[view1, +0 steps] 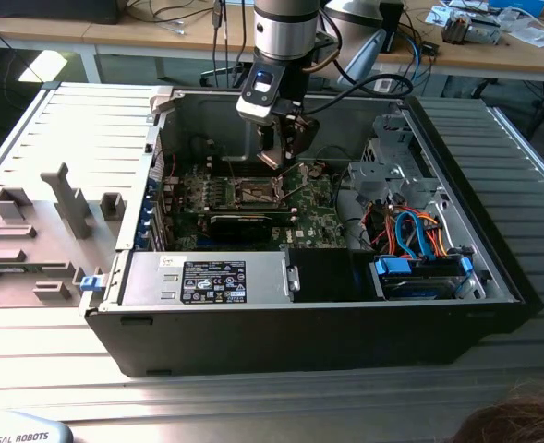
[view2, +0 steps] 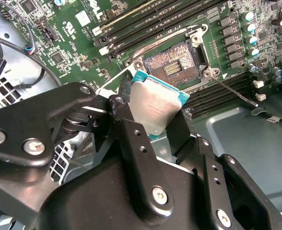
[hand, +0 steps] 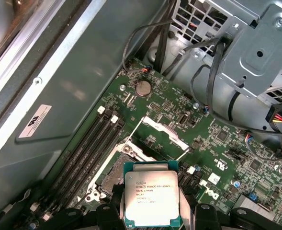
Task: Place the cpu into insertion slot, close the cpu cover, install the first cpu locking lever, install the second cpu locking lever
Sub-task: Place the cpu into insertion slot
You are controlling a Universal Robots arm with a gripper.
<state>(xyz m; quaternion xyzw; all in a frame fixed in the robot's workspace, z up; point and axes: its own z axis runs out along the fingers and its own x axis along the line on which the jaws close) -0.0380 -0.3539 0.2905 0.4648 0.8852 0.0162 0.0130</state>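
My gripper (view1: pixel 284 155) hangs inside the open computer case, a little above the motherboard (view1: pixel 313 217). It is shut on the cpu (view2: pixel 155 106), a flat square chip with a silvery top and a teal edge. Black fingers (view2: pixel 125 122) press two opposite sides of the cpu (hand: pixel 152 196). The insertion slot (view2: pixel 174 67) lies bare just beyond the chip, its dark contact field showing. In the first wrist view the slot (hand: pixel 113 173) is partly hidden by the chip. The cpu cover (hand: pixel 159 130) stands swung open beside the socket. A thin wire locking lever (view2: pixel 234 93) sticks out, unlatched.
Long black memory slots (view2: pixel 145 24) flank the socket. A black card (view1: pixel 244 222) lies nearer the front, beside the power supply (view1: pixel 207 279). A metal drive cage (view1: pixel 387 171) and coloured cables (view1: pixel 419 235) fill the exterior view's right. Grey fixtures (view1: pixel 31 240) sit outside on the left.
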